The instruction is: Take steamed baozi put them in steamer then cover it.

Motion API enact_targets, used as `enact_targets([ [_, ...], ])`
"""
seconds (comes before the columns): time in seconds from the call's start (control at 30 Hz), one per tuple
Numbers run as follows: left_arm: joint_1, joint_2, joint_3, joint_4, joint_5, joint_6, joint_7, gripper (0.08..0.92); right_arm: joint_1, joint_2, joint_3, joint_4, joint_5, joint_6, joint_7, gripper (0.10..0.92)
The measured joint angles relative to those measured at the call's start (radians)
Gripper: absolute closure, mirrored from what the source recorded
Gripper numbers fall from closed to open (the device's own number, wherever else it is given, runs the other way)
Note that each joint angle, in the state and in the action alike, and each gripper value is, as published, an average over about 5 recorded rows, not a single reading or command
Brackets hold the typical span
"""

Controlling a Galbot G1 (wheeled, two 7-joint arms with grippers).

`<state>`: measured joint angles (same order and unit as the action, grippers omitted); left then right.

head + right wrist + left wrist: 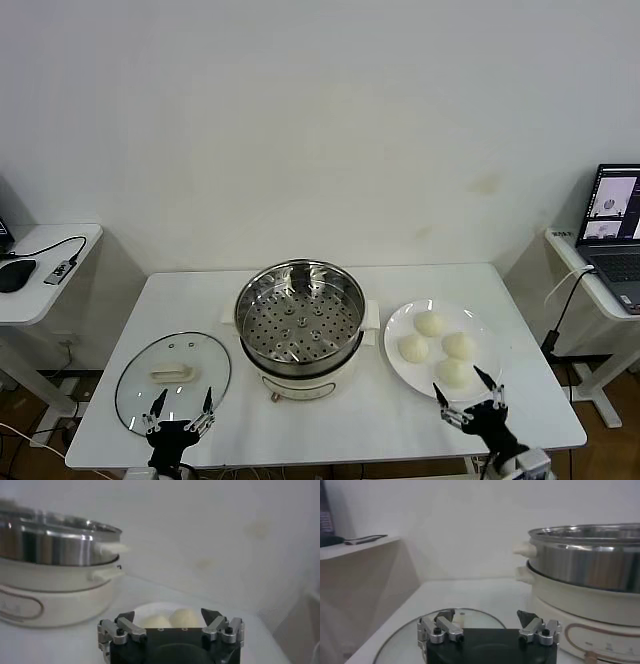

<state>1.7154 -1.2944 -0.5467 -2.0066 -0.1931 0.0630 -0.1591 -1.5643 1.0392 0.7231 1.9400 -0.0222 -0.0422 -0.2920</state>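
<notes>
Several cream-white steamed baozi (430, 323) lie on a white plate (396, 329) at the table's right; two of them (186, 617) show in the right wrist view. The steel steamer (300, 318) on its white base stands at the table's centre, its perforated tray bare and uncovered; it also shows in the left wrist view (585, 562) and the right wrist view (55, 540). My right gripper (466, 386) hovers open at the plate's near edge, nothing between its fingers. Open too, my left gripper (182, 404) sits over the near rim of the glass lid (172, 379).
The lid's cream handle (172, 374) faces up. Side tables stand at both sides: the left one (45, 262) with cables and a dark object, the right one with a laptop (614, 228). The table's front edge runs just under both grippers.
</notes>
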Motion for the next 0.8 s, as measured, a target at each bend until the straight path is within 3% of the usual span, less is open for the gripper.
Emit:
enact_targets([
  [0.43,-0.019,0.007,-0.021,0.012,0.025,0.008,0.007,0.177,0.297,-0.336,-0.119,-0.162,-0.173,-0.080,-0.231,0.203],
  [0.8,-0.004,0.009,-0.049,0.004,0.061,-0.013,0.004,0.177,0.767,-0.484,-0.539,-0.359,-0.193,-0.093,-0.485,0.203],
])
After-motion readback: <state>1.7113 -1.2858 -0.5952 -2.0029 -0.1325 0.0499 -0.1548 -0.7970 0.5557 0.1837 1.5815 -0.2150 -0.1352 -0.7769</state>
